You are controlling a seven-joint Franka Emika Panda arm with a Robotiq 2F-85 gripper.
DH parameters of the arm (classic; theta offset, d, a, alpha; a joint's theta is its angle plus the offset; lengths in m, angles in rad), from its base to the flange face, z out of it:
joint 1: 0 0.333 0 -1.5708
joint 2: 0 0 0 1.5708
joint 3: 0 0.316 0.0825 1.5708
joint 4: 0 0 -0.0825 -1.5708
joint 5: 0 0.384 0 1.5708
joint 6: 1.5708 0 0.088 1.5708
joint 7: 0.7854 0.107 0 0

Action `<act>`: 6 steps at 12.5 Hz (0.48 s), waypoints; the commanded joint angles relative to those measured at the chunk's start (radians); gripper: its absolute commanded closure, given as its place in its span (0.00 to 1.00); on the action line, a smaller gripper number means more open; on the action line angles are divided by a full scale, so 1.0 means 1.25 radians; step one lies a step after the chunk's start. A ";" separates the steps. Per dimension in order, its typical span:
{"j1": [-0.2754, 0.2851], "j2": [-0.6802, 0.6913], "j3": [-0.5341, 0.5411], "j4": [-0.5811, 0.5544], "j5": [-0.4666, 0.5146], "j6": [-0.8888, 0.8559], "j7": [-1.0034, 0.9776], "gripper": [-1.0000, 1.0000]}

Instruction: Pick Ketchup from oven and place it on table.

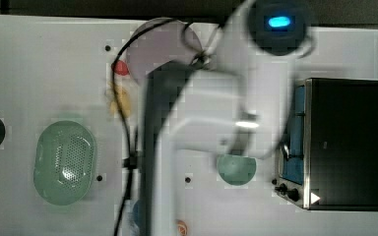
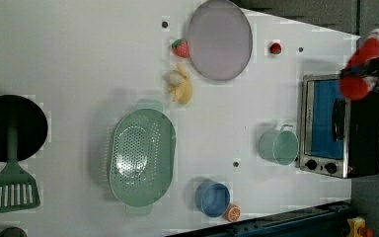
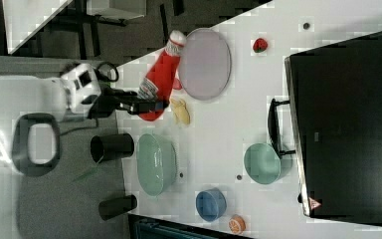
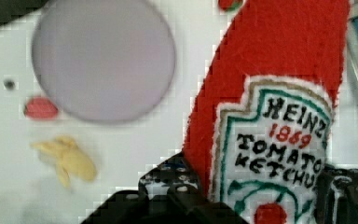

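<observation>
My gripper [image 4: 256, 191] is shut on the ketchup [image 4: 270, 93], a red plush bottle with a white-and-red Heinz label. Black fingers [image 4: 168, 184] press on the label's two sides. In the left view the ketchup [image 2: 361, 59] hangs in the air by the far corner of the oven [image 2: 325, 128], white cap pointing away, with the gripper [image 2: 367, 74] across its lower body. In the right view the ketchup [image 3: 159, 74] and gripper [image 3: 148, 106] are well above the white table [image 3: 219, 129]. The oven [image 1: 347, 142] has a black top and a blue glass door.
On the table [image 2: 79, 59] lie a purple plate [image 2: 219, 39], two strawberries [image 2: 180, 48], a banana [image 2: 181, 86], a green colander [image 2: 140, 155], a teal mug [image 2: 278, 145] in front of the oven door, a blue bowl [image 2: 212, 197], an orange slice [image 2: 233, 213] and a black pan [image 2: 10, 128] with a green spatula.
</observation>
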 commanded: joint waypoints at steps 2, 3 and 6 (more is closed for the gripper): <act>0.016 -0.009 0.029 -0.138 -0.009 0.081 0.111 0.36; 0.021 -0.008 0.034 -0.175 -0.010 0.125 0.117 0.36; 0.022 0.012 0.039 -0.275 -0.009 0.243 0.116 0.36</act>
